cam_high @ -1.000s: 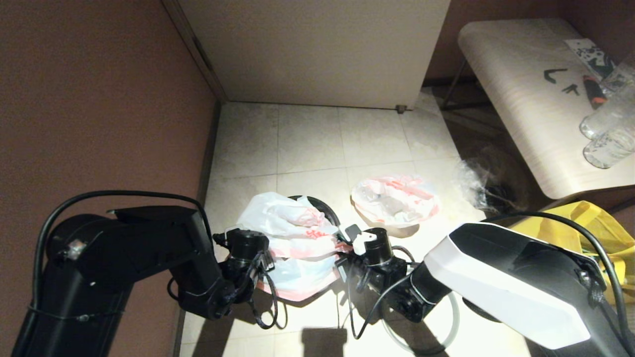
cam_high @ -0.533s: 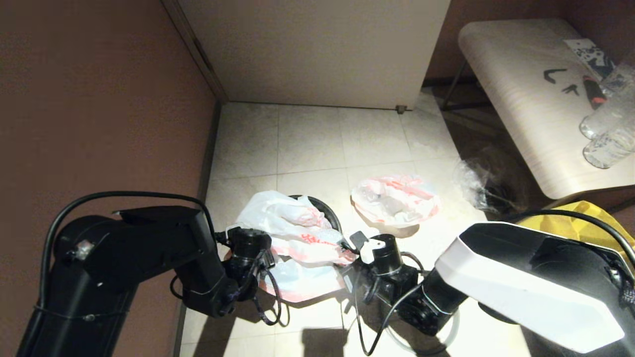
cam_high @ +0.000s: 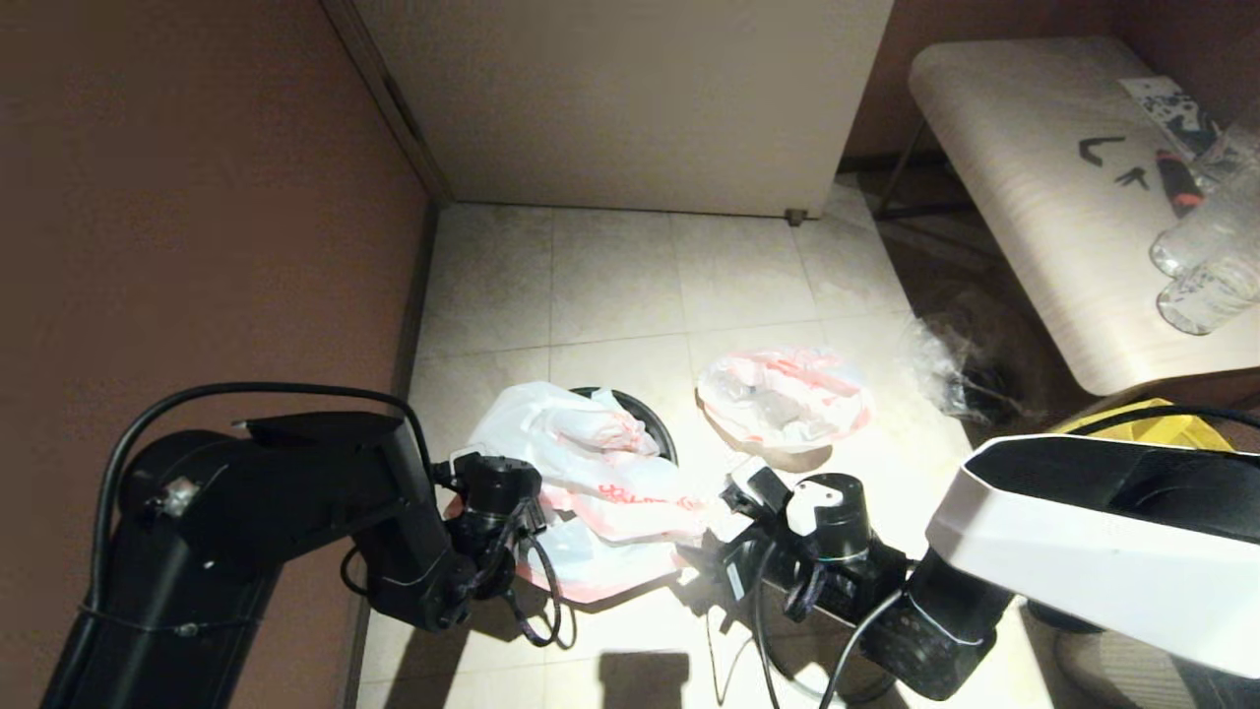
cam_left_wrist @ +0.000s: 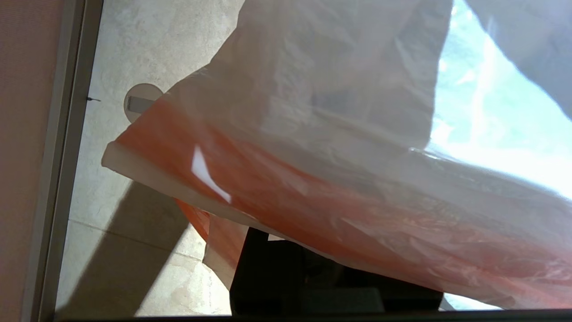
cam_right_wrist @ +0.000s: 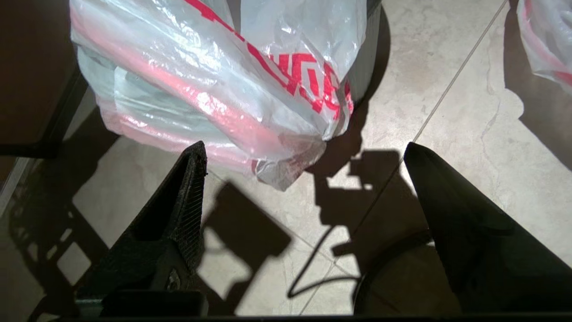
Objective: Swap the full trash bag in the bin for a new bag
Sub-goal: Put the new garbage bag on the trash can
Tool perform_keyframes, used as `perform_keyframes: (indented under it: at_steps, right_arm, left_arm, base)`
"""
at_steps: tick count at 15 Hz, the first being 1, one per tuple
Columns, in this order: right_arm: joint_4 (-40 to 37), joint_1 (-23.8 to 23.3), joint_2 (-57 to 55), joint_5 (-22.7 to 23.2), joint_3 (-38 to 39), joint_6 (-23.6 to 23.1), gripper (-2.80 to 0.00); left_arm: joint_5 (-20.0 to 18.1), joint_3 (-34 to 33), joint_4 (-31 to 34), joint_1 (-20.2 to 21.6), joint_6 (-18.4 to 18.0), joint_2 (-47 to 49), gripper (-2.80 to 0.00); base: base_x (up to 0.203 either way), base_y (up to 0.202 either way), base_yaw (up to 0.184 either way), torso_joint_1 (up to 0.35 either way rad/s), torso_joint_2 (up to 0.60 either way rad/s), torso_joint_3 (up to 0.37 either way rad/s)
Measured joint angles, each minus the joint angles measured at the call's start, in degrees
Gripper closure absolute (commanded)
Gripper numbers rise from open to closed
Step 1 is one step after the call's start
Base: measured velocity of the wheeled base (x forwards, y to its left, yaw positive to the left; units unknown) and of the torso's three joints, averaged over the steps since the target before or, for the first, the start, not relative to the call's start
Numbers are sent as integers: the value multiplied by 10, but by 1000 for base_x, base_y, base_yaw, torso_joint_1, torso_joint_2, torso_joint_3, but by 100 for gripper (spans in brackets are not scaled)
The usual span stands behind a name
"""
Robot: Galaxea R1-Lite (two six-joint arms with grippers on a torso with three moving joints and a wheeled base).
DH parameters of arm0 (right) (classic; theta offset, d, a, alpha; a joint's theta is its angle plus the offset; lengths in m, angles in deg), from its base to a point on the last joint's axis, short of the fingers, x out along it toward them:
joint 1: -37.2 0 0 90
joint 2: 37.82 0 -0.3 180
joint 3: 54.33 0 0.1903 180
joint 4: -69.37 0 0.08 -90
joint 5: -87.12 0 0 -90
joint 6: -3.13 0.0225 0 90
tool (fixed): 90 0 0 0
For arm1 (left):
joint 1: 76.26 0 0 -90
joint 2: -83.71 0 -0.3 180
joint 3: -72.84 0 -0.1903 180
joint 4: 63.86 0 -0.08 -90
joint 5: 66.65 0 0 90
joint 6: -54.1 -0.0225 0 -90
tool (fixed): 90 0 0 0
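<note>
Your left gripper (cam_high: 502,512) is pinching the new bag (cam_high: 581,473) draped over the bin (cam_high: 645,414); right gripper (cam_right_wrist: 304,179) is released, so regrab the loose near-right edge and spread it.

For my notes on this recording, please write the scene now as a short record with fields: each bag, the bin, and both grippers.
new bag: draped over the bin, one side hanging toward the floor
bin: black, on the tiled floor, mostly covered by the new bag
full trash bag: on the floor to the right of the bin, apart from it
left gripper: at the new bag's left edge, shut on it
right gripper: open, empty, just short of the new bag
yellow tote: far right, behind the right arm
</note>
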Motion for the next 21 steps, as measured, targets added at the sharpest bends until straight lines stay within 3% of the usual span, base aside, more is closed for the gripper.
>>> perform_keyframes:
  at_steps: [3, 4, 10, 13, 21]
  right_arm:
    - [1, 1, 14, 3, 27, 0, -280]
    - [2, 5, 19, 3, 37, -2, 0]
    - [-50, 58, 49, -34, 61, -5, 0]
    - [-121, 73, 41, -50, -7, -13, 0]
    - [-181, 54, -9, -70, -166, -18, 0]
  left_arm:
    - [1, 1, 0, 0, 1, 1, 0]
    - [1, 2, 0, 0, 0, 1, 0]
    - [0, -2, 0, -2, 1, -1, 0]
    - [0, -6, 0, -3, 2, -4, 0]
    - [-2, -10, 0, -7, 2, -9, 0]
  base:
    - [0, 0, 0, 0, 0, 0]
    - [0, 0, 0, 0, 0, 0]
    - [0, 0, 0, 0, 0, 0]
    - [0, 0, 0, 0, 0, 0]
    - [0, 0, 0, 0, 0, 0]
